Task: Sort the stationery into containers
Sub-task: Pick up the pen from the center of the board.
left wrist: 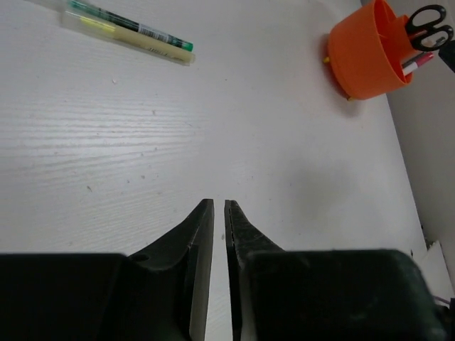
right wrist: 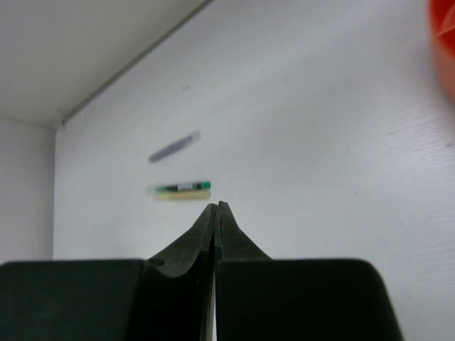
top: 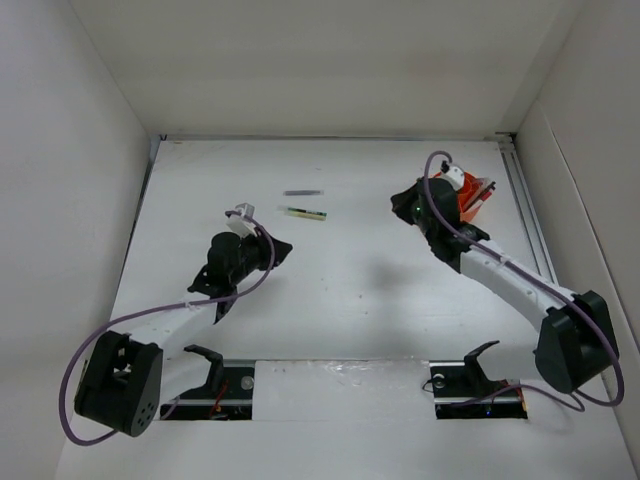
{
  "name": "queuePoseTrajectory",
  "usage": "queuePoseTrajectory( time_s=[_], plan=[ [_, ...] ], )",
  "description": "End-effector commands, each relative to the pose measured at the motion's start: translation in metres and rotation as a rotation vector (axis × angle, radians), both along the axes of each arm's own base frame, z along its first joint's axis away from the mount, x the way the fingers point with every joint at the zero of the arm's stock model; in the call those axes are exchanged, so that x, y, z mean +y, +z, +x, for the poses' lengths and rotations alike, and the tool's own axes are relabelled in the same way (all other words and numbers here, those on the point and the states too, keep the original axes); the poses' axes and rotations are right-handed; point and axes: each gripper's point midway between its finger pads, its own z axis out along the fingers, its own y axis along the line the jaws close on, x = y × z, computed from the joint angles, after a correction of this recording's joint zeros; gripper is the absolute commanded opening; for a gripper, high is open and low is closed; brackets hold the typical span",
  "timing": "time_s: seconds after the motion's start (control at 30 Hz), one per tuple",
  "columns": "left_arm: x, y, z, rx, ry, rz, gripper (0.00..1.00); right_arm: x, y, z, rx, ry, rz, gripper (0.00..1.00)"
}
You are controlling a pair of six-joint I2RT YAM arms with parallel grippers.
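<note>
White-walled booth (top: 80, 150) | white grained table (top: 360, 290) | markers (top: 303, 212), grey stick (top: 301, 192) lying flat

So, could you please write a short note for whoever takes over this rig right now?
Left gripper: all but shut, empty, over bare table.
Right gripper: shut, empty, near the orange organiser, pointing away from it.
Done: scissors and a pink pen stand in the organiser.
To do: green marker, yellow marker and dark grey stick lie close together on the table, clear of both grippers.
</note>
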Motion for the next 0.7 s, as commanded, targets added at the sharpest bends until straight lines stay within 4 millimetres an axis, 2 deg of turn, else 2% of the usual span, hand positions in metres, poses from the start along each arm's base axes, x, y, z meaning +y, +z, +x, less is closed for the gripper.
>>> queuePoseTrajectory(
  time_s=[0.0,0.03,0.13,0.27,0.3,0.47,0.57,0.63,0.67],
  plan=[
    [0.0,0.014,0.016,-0.018,0.047,-0.007,0.08,0.046,-0.004,-0.006,-0.015,0.146,0.012,0.0],
    [0.0,0.01,0.017,-0.007,0.047,-0.003,0.08,0.051,-0.002,-0.008,-0.025,0.157,0.017,0.0],
    [-0.002,0.001,0.022,0.029,0.047,0.012,0.07,0.074,-0.014,-0.012,-0.003,0.234,0.025,0.0],
    [0.004,-0.008,0.033,0.065,0.091,0.066,0.07,0.089,-0.031,-0.014,0.041,0.273,0.024,0.0],
    [0.007,-0.014,0.034,0.091,0.105,0.083,0.09,0.091,-0.031,-0.012,0.041,0.273,0.024,0.0],
    [0.016,-0.013,0.046,0.085,0.161,0.129,0.26,0.093,-0.033,-0.012,0.042,0.282,0.027,0.0],
    [0.02,-0.011,0.05,0.081,0.191,0.141,0.31,0.096,-0.034,-0.014,0.045,0.302,0.035,0.0],
    [0.021,-0.011,0.052,0.086,0.199,0.148,0.31,0.098,-0.045,-0.014,0.069,0.312,0.029,0.0],
    [0.023,-0.015,0.053,0.093,0.21,0.156,0.32,0.102,-0.039,-0.014,0.062,0.33,0.04,0.0]
  ],
)
